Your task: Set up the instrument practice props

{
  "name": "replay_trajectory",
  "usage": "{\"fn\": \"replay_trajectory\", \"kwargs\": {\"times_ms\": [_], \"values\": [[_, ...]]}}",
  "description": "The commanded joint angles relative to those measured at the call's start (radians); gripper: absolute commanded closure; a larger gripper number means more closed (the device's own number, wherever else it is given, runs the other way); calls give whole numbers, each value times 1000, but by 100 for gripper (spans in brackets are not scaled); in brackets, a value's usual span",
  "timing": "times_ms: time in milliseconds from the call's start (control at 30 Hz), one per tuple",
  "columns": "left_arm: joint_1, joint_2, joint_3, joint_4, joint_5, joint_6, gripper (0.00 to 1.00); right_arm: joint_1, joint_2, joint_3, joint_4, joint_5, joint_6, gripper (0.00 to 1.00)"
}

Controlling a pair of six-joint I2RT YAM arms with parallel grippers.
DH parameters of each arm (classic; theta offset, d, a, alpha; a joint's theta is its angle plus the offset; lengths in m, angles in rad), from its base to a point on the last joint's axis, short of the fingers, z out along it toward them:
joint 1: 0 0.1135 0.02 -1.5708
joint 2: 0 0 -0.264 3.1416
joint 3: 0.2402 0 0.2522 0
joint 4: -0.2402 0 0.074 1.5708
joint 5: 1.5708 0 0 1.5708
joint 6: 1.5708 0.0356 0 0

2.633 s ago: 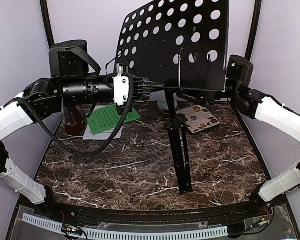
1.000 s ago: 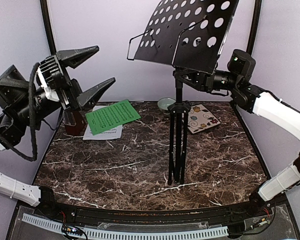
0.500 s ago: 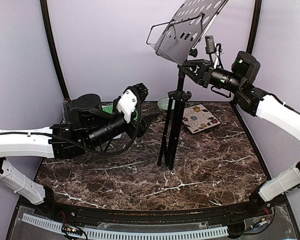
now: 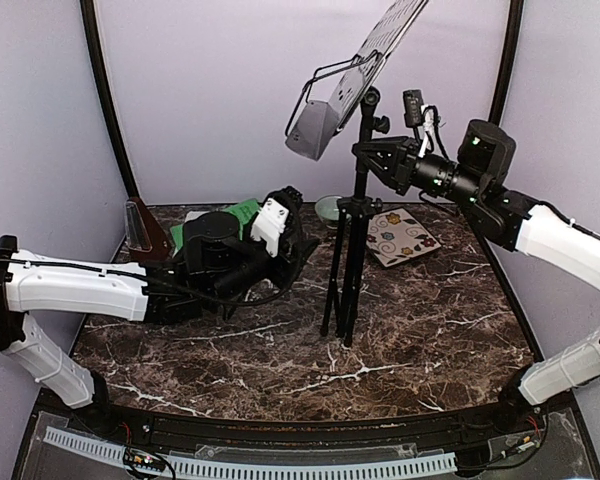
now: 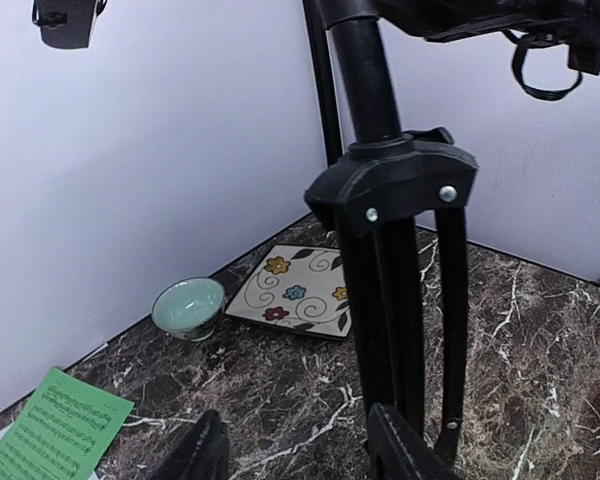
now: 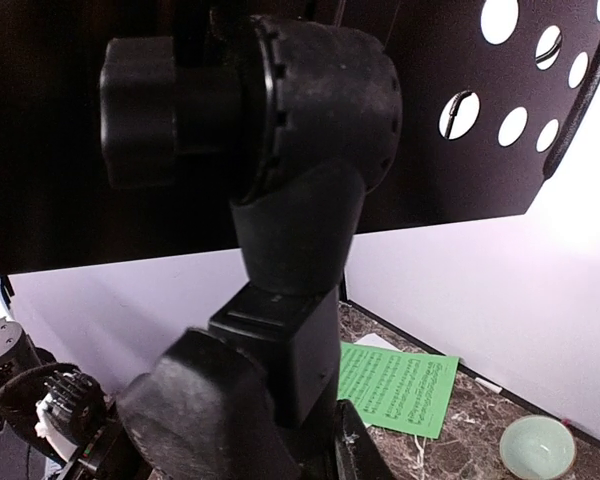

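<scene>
Green sheet (image 5: 58, 428) bears tiny printed staves.

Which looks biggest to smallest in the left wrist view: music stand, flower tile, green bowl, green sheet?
1. music stand, closest to the camera.
2-3. flower tile and green sheet: alike, and the sheet is cut off by the frame.
4. green bowl.

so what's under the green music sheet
A white sheet lies under the green sheet, with only a strip of its edge showing past it. The rest is covered, so whether anything else lies beneath cannot be told.
</scene>
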Motion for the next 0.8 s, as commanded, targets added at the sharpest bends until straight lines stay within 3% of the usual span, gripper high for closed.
{"fn": "replay_trajectory", "kwargs": {"times_ms": [0, 433, 767], "values": [[10, 41, 4, 67, 24, -66, 52, 41, -109, 8, 290, 111, -71, 100], [10, 152, 14, 145, 92, -99, 54, 128, -171, -142, 362, 158, -155, 100], [10, 200, 39, 154, 90, -93, 55, 165, -181, -159, 361, 152, -201, 100]]}}
